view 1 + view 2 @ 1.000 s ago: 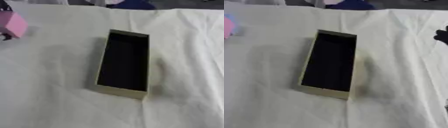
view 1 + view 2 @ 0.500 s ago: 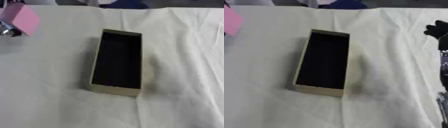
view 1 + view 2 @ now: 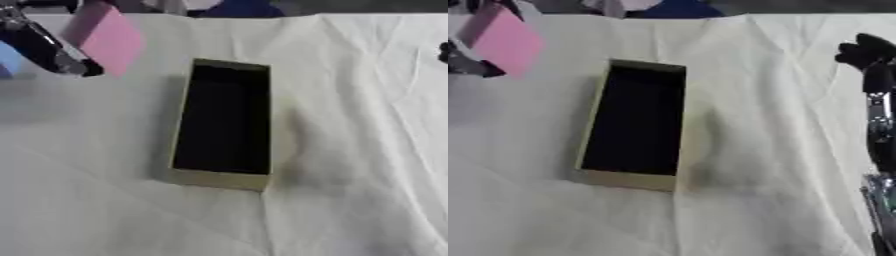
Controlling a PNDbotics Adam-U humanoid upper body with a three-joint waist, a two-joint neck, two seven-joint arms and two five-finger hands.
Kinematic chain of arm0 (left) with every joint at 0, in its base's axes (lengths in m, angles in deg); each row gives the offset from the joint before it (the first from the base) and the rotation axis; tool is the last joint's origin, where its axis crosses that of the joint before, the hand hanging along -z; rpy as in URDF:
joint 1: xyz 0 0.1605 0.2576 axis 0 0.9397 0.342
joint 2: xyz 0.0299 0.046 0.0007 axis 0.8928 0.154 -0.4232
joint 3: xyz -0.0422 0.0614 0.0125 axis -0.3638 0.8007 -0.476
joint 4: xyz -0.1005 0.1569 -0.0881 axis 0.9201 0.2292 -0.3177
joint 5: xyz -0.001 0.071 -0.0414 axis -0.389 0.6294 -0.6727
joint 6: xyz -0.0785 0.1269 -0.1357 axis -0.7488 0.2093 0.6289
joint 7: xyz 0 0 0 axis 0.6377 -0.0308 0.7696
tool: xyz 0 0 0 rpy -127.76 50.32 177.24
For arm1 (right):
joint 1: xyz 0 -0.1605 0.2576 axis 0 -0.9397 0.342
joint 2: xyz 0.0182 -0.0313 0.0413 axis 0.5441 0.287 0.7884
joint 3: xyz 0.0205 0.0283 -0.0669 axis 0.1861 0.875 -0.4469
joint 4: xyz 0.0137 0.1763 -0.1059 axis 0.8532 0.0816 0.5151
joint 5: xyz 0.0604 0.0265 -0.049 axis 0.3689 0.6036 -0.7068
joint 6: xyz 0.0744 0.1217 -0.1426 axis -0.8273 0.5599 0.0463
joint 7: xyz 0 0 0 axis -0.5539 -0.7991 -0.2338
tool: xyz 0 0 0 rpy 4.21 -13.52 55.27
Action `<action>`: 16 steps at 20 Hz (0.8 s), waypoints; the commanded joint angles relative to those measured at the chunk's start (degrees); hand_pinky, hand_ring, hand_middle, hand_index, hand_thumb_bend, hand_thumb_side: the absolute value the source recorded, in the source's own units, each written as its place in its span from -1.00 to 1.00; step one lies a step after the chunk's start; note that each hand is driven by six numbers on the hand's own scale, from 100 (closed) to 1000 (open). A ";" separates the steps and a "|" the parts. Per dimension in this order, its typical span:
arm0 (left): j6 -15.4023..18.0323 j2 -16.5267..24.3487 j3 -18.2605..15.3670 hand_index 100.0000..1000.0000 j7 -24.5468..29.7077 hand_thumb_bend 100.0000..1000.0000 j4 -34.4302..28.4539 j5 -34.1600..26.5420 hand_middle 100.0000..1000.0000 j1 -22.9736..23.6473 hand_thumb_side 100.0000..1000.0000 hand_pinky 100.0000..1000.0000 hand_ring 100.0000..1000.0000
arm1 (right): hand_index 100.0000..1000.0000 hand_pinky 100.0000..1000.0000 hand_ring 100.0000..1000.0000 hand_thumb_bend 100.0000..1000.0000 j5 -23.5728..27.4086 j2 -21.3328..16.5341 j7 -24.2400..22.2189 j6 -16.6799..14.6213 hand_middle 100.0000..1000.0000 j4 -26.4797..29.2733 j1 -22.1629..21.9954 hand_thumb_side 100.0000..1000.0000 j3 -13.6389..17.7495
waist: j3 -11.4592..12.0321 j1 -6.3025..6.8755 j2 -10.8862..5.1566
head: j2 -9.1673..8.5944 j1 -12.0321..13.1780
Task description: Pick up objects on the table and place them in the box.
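A long cream box with a dark inside lies open in the middle of the white cloth, and nothing shows in it. My left hand comes in from the upper left, shut on a pink block that it holds tilted in the air, left of the box's far end. A pale blue patch shows behind that hand at the left edge. My right hand stands at the right edge, well away from the box, with its silver forearm running down the picture's side.
The white cloth covers the whole table, with creases to the right of the box. Dark and blue shapes lie beyond the far edge.
My left hand has carried the pink block up and rightward, closer to the box's far end. The right hand has come further into view at the right edge. The view itself has shifted.
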 commanded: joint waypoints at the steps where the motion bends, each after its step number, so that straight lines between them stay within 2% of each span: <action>1: -0.11 -2.68 1.31 0.16 1.08 -0.95 -1.07 -0.35 -0.10 -2.35 -1.00 -0.16 0.00 | 0.64 0.62 0.57 -1.00 0.44 -1.71 -0.04 -0.11 0.16 0.96 0.62 0.64 0.55 | -0.17 0.22 -1.33 | 0.19 0.24; 8: 1.41 -11.09 5.13 0.17 2.78 -0.89 0.63 3.54 -0.08 -4.45 -1.00 -0.13 0.02 | 0.64 0.62 0.57 -1.00 0.54 -1.72 0.89 -0.12 0.17 0.96 0.89 0.62 1.60 | -0.77 0.62 -1.50 | 0.39 0.98; 16: 2.85 -15.14 7.35 0.18 1.85 -0.86 2.65 9.46 -0.07 -3.25 -1.00 -0.13 0.02 | 0.64 0.62 0.57 -1.00 0.22 -1.52 1.51 0.25 0.17 0.96 0.72 0.63 1.90 | -0.94 1.24 -1.51 | 0.33 1.04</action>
